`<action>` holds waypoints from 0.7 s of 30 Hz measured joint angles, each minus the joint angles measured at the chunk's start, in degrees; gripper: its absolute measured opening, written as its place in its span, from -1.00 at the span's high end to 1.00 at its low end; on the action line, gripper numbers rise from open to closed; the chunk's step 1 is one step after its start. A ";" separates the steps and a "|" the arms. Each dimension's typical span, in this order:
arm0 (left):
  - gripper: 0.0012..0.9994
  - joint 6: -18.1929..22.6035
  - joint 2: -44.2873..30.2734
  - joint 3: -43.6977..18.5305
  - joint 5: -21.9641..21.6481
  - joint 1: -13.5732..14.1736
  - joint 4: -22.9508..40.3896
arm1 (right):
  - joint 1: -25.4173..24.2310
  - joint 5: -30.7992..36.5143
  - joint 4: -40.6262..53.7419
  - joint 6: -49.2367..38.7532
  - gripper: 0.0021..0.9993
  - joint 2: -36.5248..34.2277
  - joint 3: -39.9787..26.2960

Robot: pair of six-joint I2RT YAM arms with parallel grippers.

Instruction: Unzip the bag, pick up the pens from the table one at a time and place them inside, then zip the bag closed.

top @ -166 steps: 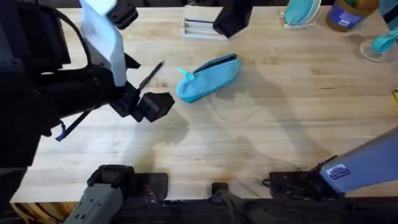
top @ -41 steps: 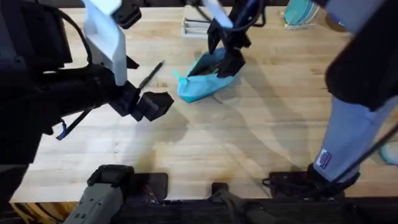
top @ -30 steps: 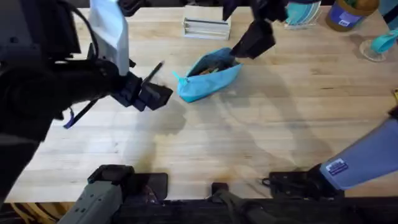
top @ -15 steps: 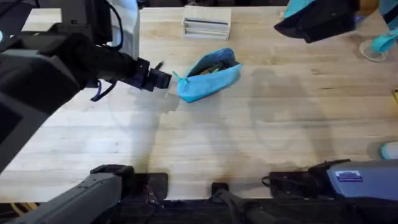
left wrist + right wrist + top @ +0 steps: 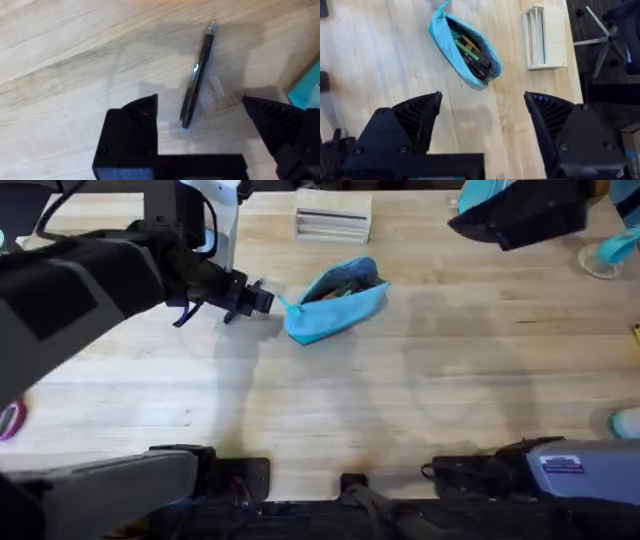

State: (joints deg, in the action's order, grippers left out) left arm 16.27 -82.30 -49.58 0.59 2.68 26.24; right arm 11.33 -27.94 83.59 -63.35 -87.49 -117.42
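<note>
— What do we see at the far edge?
— We see a small wooden rack [image 5: 332, 223]. Near the corner stand blue plates [image 5: 484, 198] and a light blue cup [image 5: 612, 252].

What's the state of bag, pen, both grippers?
bag: unzipped, mouth gaping, items inside.
pen: lying flat on the table, not gripped.
left gripper: open, fingers either side of the pen.
right gripper: open, empty, above the table.

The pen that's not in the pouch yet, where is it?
The pen lies flat on the table, between the left pincer's open fingers, just left of the blue bag.
</note>
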 joint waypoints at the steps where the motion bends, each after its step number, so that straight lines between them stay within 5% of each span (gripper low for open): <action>1: -0.99 0.00 -0.62 0.00 -0.15 0.00 -0.57 | 0.00 0.00 0.00 0.00 -0.99 0.01 0.01; 18: -0.99 -0.66 -10.59 -2.28 0.69 -0.21 -2.28 | 0.00 -0.41 0.00 0.12 -0.99 0.00 0.00; 21: -0.75 -1.17 -11.25 -3.00 1.98 -0.36 -1.15 | 0.00 -0.39 0.00 0.13 -0.99 -0.01 0.02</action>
State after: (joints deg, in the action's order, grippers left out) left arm 15.10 -93.55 -52.58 2.57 2.32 25.09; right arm 11.33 -28.34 83.59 -63.22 -87.50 -117.40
